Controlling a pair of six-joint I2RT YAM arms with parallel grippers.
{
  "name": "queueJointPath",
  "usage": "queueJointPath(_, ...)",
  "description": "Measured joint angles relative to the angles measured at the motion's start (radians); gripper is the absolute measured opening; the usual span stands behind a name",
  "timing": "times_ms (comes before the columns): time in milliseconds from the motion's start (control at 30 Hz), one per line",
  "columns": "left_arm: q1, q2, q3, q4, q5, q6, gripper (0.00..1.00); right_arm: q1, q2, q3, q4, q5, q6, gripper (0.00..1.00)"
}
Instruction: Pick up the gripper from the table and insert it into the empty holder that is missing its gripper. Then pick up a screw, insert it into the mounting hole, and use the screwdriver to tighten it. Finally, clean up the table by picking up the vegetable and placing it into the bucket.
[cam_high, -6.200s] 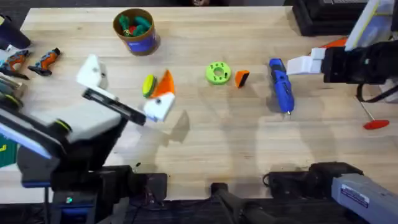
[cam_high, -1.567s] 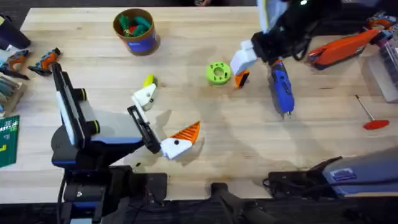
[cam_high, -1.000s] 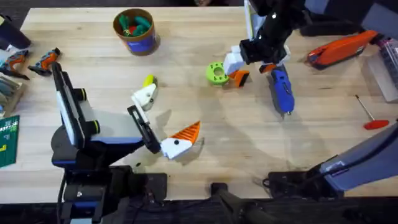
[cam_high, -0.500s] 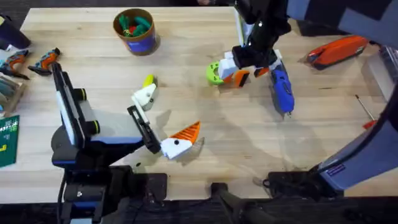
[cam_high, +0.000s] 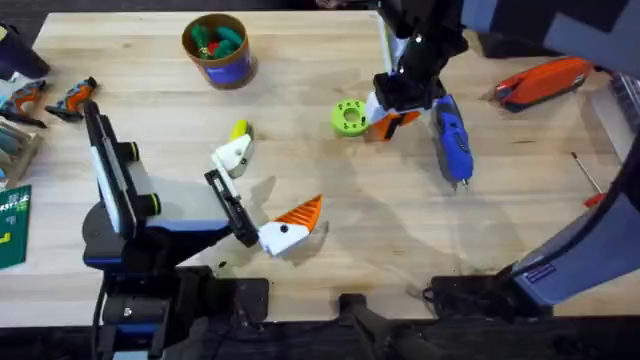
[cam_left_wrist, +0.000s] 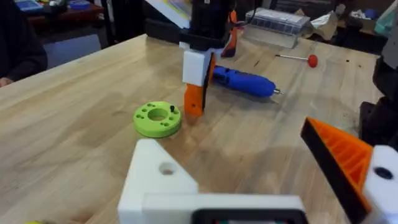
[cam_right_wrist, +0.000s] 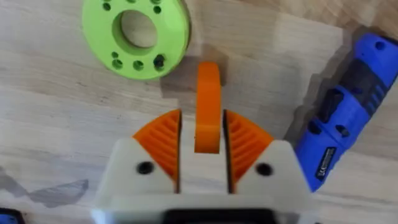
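Right wrist view: the right tool (cam_right_wrist: 200, 134) has its orange ribbed pads (cam_right_wrist: 160, 143) on either side of the small orange wedge-shaped plastic fingertip (cam_right_wrist: 208, 106), not yet closed on it.
Where the fingertip is: upright on the pale wooden surface (cam_high: 400, 230), between the round green plastic disc with holes (cam_high: 350, 117) and the blue pen-shaped electric screwdriver (cam_high: 450, 138), just beside both.
Why approached so: the pads are about to close on its narrow flanks, which probably leaves its end free to slide into a mount.
How it looks: plain orange, slim, rounded at the far end; its black face cannot be made out here.
Left tool (cam_left_wrist: 267, 180): fingers spread wide and holding nothing; one carries an orange ribbed pad (cam_left_wrist: 339, 155), the other is a bare white angular plastic holder (cam_left_wrist: 158, 177) with an open mounting hole. It rests low, turned toward the right arm, seemingly presented to receive the part.
Step judged: grasp not yet made; closing, lift and transfer remaining.
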Motion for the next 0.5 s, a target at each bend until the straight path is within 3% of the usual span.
queueJointPath(100, 0.000, 0.000, 0.000, 0.000, 0.000, 0.000, 0.986, 0.000, 0.000, 0.000, 0.000, 0.002, 0.001, 0.118)
queueJointPath(167, 0.000, 0.000, 0.000, 0.000, 0.000, 0.000, 0.986, 0.000, 0.000, 0.001, 0.003, 0.005, 0.001, 0.018)
queueJointPath(500, 0.000, 0.000, 0.000, 0.000, 0.000, 0.000, 0.986, 0.000, 0.000, 0.002, -0.001, 0.005, 0.001, 0.015)
